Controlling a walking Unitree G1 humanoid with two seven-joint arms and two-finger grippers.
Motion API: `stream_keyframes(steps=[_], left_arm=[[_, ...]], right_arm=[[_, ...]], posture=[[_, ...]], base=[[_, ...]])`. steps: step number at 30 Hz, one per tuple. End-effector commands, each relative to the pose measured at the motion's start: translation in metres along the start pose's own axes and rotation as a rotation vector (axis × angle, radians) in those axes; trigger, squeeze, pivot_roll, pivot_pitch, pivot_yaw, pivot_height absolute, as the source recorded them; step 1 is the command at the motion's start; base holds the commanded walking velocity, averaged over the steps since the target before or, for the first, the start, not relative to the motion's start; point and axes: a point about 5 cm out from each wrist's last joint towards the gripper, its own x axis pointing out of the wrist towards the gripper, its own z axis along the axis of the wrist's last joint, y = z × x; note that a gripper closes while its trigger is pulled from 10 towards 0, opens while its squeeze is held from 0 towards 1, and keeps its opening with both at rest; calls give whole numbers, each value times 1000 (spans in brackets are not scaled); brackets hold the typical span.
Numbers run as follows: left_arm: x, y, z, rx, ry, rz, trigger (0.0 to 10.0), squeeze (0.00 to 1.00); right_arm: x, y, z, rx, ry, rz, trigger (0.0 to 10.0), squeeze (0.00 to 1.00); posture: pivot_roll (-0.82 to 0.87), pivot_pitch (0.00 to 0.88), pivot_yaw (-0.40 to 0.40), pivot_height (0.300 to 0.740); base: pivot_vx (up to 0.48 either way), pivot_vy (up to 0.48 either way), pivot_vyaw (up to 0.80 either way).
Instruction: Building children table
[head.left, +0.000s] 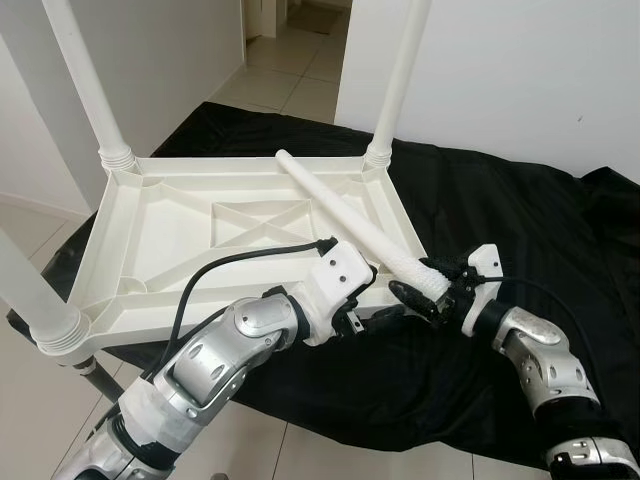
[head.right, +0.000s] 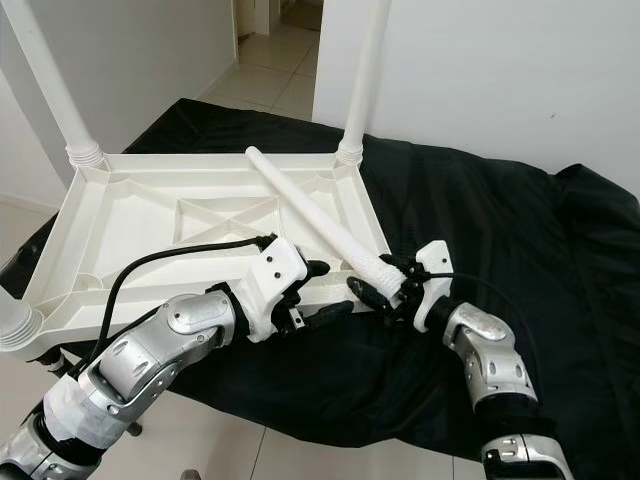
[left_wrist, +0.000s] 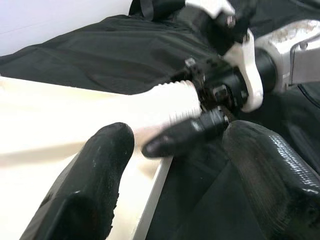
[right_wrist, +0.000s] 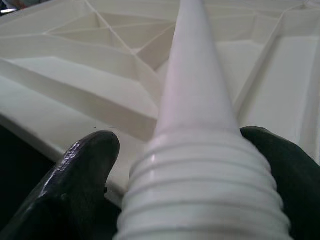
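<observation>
A: Why is the tabletop (head.left: 250, 225) lying upside down on the black cloth (head.left: 520, 230)?

B: Sockets face up. Three legs are fitted. The right gripper (head.left: 432, 290) clamps the loose leg (head.left: 345, 215) by its threaded end; the left gripper (head.left: 385, 303), fingers apart, hovers beside the near corner.

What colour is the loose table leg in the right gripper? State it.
White; the table leg shows best in the left eye view.

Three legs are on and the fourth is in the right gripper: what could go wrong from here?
1. The right gripper holds the loose leg only by its threaded end, so the long free end may swing or slip.
2. The upturned tabletop overhangs the black cloth; pushing at its near corner might tip it.
3. The open left gripper crowds that corner.
</observation>
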Motion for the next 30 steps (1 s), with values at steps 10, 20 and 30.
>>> stream_keyframes(steps=[10, 20, 30], left_arm=[[-1, -3, 4, 21, -9, -94, 10000, 0], [-2, 3, 3, 35, 0, -74, 10000, 0], [-4, 11, 3, 27, 4, -14, 10000, 0]], right_arm=[[-4, -1, -11, 13, 42, -21, 6118, 0], [-2, -3, -5, 4, -13, -58, 0, 0], [6, -5, 7, -31, -127, -185, 10000, 0]], posture=[[-29, 0, -72, 740], [-28, 0, -65, 740], [-23, 0, -64, 740]], base=[[0, 0, 0], [0, 0, 0], [0, 0, 0]])
